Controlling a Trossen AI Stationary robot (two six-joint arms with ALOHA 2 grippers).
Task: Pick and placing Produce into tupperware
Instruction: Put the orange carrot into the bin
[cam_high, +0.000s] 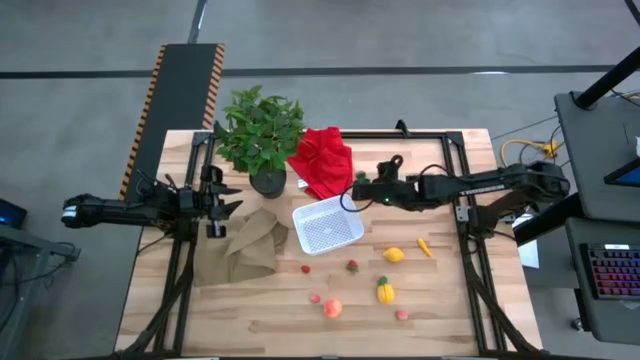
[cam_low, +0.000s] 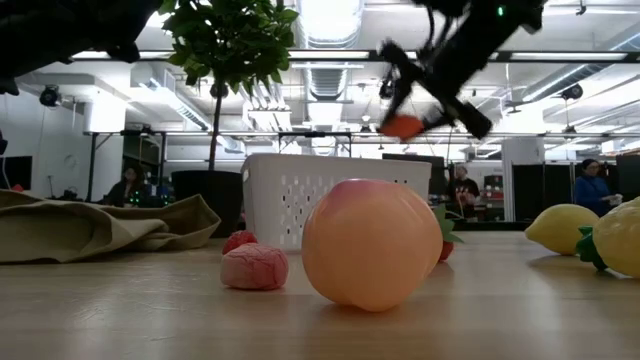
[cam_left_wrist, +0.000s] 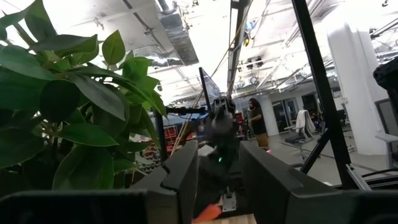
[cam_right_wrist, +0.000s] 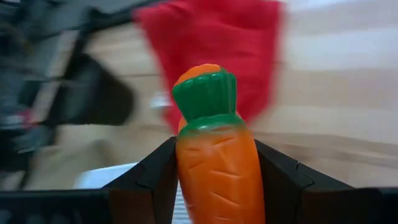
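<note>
Now right gripper (cam_right_wrist: 214, 180) clamped on carrot (cam_right_wrist: 214, 155), at 2 o'clock of tupperware (cam_high: 327, 224); left gripper (cam_high: 228, 196) jaws apart, holding nothing, at table's 9 o'clock

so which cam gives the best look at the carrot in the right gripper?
Right wrist view: the carrot fills the frame, clamped between the right gripper's fingers, green top outward. Low view shows only an orange bit in the raised gripper. Left wrist catches an orange sliver. High view shows only its green top.
</note>
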